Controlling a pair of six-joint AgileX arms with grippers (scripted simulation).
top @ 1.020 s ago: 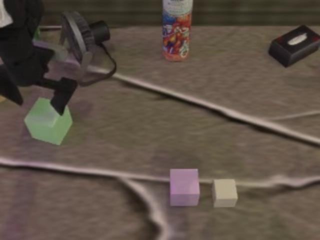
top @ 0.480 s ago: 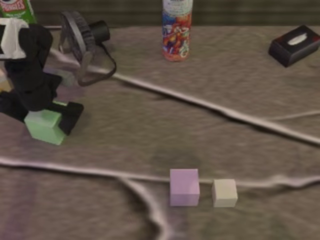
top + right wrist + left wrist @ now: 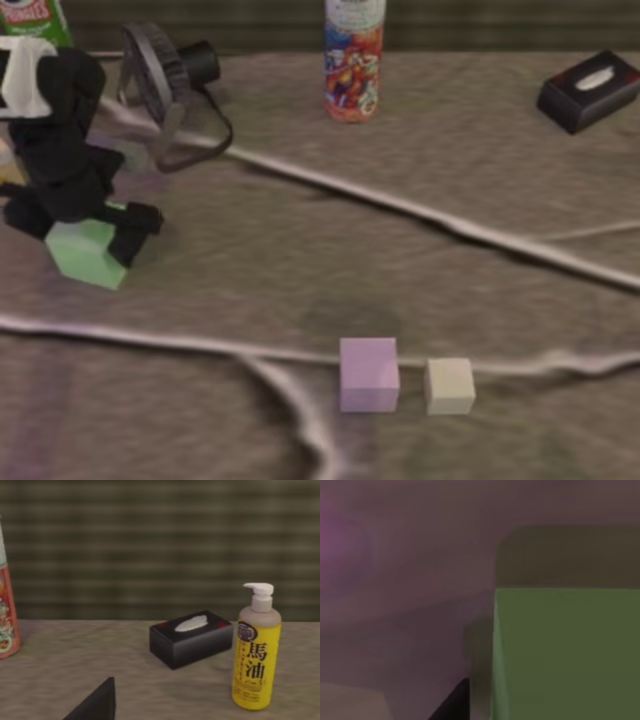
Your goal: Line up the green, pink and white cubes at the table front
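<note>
The large pale green matte cube [image 3: 85, 255] sits near the worktop's [image 3: 480, 300] left edge, well back from the front. I judge it rigid and light, with flat matte faces that should not slip; being the widest of the three, it needs a wide opening, so I would take it by two opposite vertical faces around mid-height. My left pincer [image 3: 88, 222] is down on it, black fingers straddling the cube, one finger [image 3: 132, 232] against its right-hand side and the other at its left; they look closed onto the cube, though I cannot confirm firm contact. In the left wrist view the green face [image 3: 565, 655] fills much of the frame, very close.

The medium lilac-pink matte cube [image 3: 368, 374] rests near the front edge around the middle, a similarly stiff, easy block. The small off-white matte cube [image 3: 449, 386] stands just beside it on the right, apart by a narrow gap; it is the fiddliest to pinch.

My right arm is parked out of the top view.
</note>
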